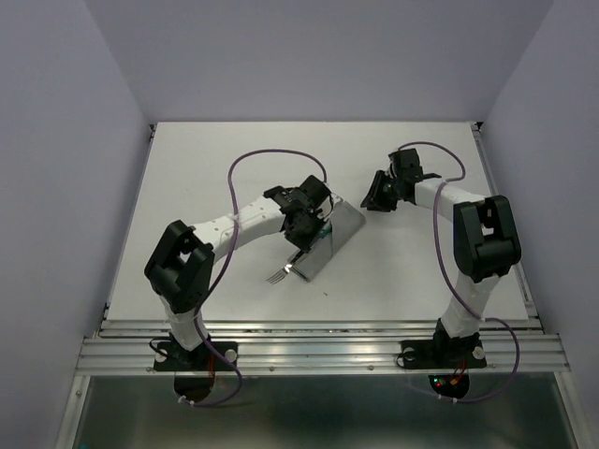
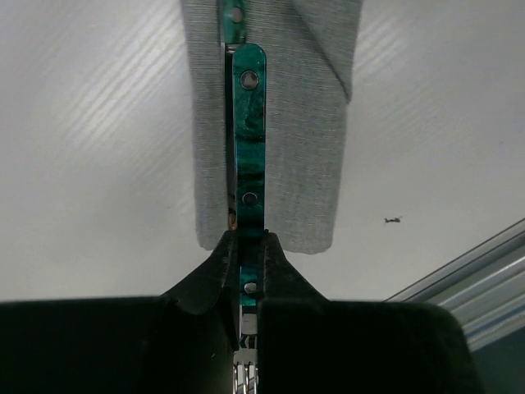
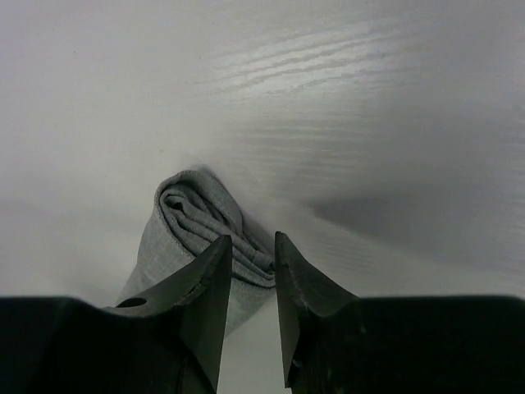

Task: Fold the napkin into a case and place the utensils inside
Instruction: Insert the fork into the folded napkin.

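The napkin, folded into a narrow grey case [image 1: 339,229], lies at mid-table. My left gripper [image 1: 301,227] hangs over its near end, shut on a teal-handled fork [image 2: 249,123]. The fork's handle lies along the case [image 2: 303,164] and its silver tines [image 1: 278,276] stick out toward the table's front. A second teal utensil handle [image 2: 232,16] shows at the top of the left wrist view, partly under a cloth fold. My right gripper [image 1: 377,196] is just beyond the case's far end [image 3: 176,238]. Its jaws [image 3: 253,236] stand narrowly apart with nothing gripped.
The white table [image 1: 187,187] is walled on the left, right and back. A metal rail [image 1: 318,341] runs along its front edge, showing as a corner [image 2: 484,271] in the left wrist view. A tiny dark speck [image 2: 394,220] lies right of the case.
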Robot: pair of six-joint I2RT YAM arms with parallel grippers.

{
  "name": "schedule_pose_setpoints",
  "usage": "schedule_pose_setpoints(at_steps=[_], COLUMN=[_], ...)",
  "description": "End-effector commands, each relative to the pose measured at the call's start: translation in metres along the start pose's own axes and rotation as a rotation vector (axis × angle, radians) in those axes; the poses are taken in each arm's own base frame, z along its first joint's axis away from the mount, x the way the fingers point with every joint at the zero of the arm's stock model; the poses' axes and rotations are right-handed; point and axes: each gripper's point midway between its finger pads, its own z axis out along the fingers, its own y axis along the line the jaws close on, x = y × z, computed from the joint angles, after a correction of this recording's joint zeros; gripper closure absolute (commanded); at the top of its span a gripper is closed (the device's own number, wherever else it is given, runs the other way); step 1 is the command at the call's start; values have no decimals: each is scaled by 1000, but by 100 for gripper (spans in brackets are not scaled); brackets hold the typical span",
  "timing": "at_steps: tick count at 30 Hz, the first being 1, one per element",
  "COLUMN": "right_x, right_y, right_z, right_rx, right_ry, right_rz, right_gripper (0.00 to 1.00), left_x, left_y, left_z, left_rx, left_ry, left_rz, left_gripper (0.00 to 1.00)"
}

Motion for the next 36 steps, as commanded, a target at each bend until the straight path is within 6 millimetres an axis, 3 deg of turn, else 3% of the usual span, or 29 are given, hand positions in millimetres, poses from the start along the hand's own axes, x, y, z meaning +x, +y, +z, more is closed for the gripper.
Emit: schedule_pose_setpoints(at_steps=[1, 7, 17, 36], right_x=[-23, -19, -10, 8], right_y=[14, 8, 6, 8], right_z=[8, 25, 29, 24], right_rx=[-20, -12, -31, -82], right_ry=[-53, -20, 3, 28], right_rz=[-16, 1, 5, 15], right_gripper=[67, 67, 67, 67], left_x=[15, 10, 9, -41], left_y=[-20, -28, -30, -40], left_z=[4, 12, 31, 46], left_rx=[42, 55, 56, 72], left_ry=[62, 74, 106, 68], left_rz=[65, 79, 91, 105], left_gripper=[100, 100, 100, 100])
